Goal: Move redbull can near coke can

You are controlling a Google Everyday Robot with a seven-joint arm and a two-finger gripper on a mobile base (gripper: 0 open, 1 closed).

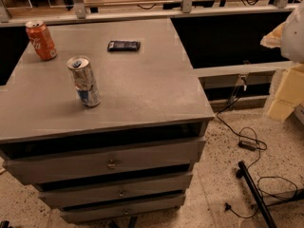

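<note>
The redbull can point(84, 81) is slim and silver with blue patches. It stands upright on the grey cabinet top point(142, 89), left of the middle. The coke can point(41, 40) is orange-red with white script. It stands at the far left corner of the top, well apart from the redbull can. My gripper point(276, 37) shows only as a pale shape at the far right edge of the view, off the cabinet and far from both cans. It holds nothing that I can see.
A small dark flat packet point(123, 45) lies near the back of the cabinet top. The cabinet has three drawers point(111, 163) in front. Black cables point(247, 141) and a black pole point(256, 194) lie on the speckled floor at right. A railing runs behind.
</note>
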